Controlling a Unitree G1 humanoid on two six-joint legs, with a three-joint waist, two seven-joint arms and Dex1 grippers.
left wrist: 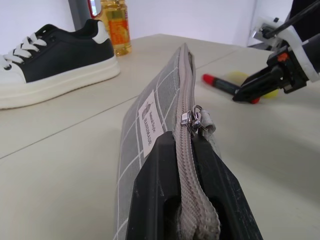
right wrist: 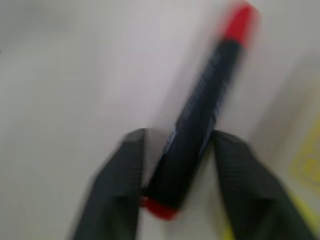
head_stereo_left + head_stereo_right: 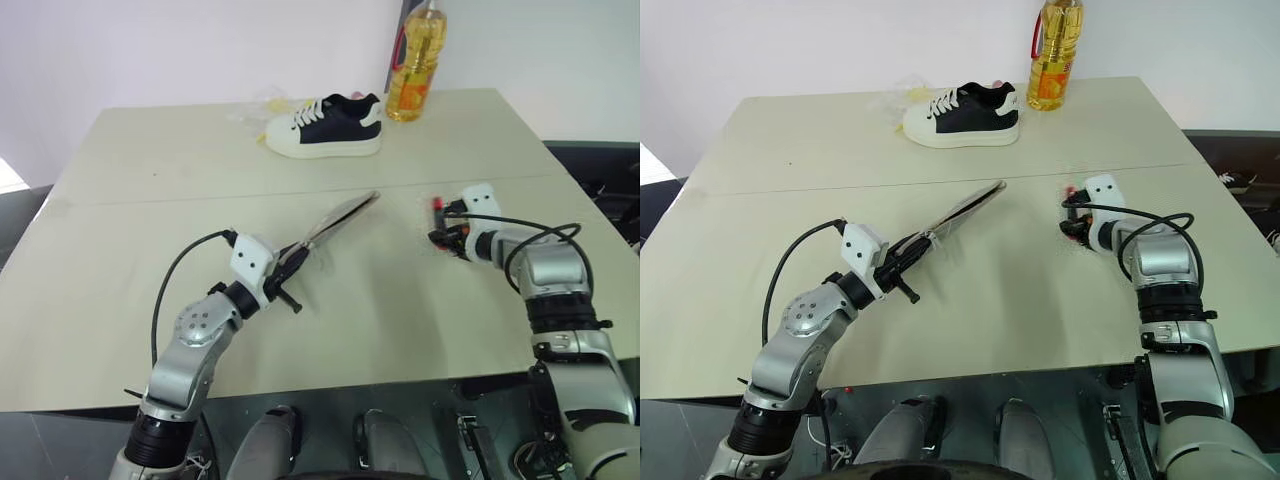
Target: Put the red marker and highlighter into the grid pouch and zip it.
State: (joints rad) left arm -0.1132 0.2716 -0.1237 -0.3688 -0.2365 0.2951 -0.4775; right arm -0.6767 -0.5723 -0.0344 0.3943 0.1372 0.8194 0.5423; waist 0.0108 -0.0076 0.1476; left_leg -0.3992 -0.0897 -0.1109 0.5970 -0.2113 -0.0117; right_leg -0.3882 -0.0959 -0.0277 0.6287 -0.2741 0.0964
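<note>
A pale table against a white wall carries a sneaker and an oil bottle at its far edge, toward twelve o'clock. My left pincer is clamped shut on the near end of the grid pouch, holding it edge-up so the zipper runs along the top; the slider sits just beyond my fingers, and from here the zip looks open.

At about two o'clock from the pouch, my right pincer is down at the table with the marker between its two fingers. They are close on either side of the dark barrel, but I cannot tell whether they press it yet. The highlighter lies just beside the marker, at its far side.

To do this well I judge I should close squarely across the barrel, not near the end, so it does not swivel, keep my outer finger clear of the highlighter, and lift straight before carrying. The pouch is already unzipped.
</note>
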